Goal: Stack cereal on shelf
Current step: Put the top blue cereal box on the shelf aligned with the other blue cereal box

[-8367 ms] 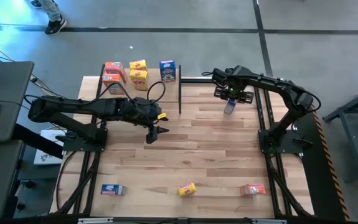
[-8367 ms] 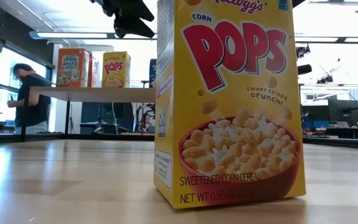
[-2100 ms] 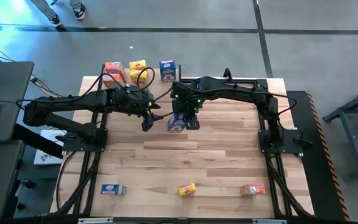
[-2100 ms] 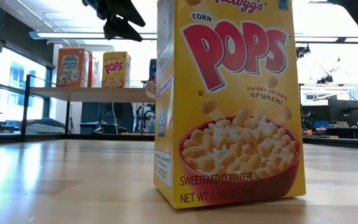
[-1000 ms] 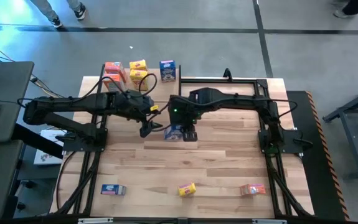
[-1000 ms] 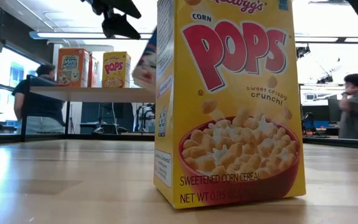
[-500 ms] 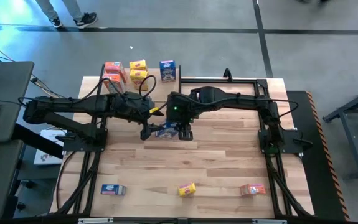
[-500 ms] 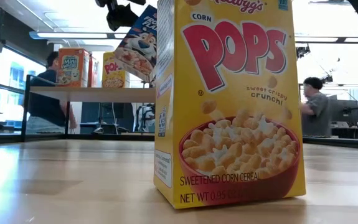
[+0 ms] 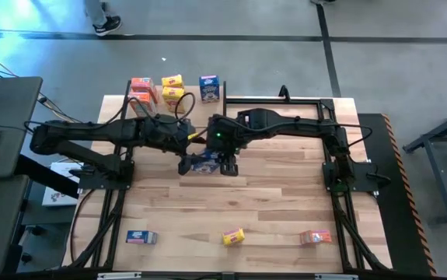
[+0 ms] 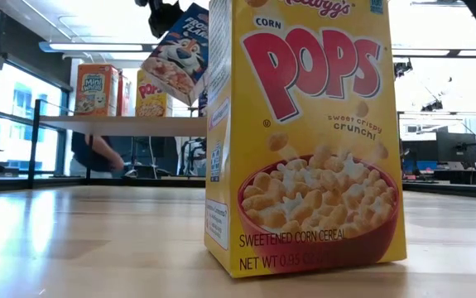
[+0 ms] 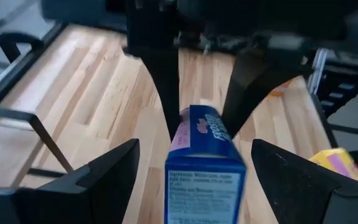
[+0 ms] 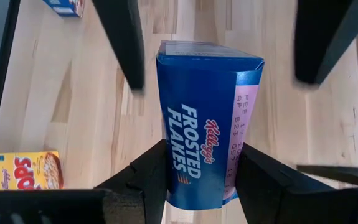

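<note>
Right hand (image 12: 194, 180) pinches a blue cereal box (image 12: 207, 121) mid-air over the worktop (image 9: 285, 202); left hand (image 11: 191, 180) spread around it, not yet gripping, handover likely. Five boxes sit on the shelf (image 9: 149, 97); three lie at the worktop's near edge, still to go.

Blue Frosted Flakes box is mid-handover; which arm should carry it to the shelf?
Left. The left gripper is open around the box, and the shelf lies on that arm's side. The right gripper holds it.
</note>
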Controlling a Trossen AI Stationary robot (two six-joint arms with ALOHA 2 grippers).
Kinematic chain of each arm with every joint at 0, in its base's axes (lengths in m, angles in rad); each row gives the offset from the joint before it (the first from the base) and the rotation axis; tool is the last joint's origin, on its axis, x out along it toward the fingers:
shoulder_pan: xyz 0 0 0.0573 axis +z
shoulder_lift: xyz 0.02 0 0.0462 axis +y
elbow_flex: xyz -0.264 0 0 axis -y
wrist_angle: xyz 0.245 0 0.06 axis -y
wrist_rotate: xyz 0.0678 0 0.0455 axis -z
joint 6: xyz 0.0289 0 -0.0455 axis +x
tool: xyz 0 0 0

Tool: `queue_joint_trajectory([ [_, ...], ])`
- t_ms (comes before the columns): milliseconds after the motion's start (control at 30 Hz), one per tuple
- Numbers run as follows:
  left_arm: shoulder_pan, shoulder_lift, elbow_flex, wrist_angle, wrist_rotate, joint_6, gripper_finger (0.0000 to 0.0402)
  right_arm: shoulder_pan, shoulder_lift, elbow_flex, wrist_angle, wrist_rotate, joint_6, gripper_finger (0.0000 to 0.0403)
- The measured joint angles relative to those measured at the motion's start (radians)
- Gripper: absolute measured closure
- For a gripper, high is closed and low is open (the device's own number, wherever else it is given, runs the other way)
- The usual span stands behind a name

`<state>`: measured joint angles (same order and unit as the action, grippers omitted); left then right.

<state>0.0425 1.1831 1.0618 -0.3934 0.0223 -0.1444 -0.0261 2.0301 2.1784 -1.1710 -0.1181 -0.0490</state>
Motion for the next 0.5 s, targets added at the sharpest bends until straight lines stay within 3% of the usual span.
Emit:
queue_joint_trajectory([
  [500, 0.0, 0.052, -0.001, 0.021, -0.008, 0.044, 0.0103, 0.003, 0.003, -0.001, 0.012, -0.016, 0.018, 0.0249],
])
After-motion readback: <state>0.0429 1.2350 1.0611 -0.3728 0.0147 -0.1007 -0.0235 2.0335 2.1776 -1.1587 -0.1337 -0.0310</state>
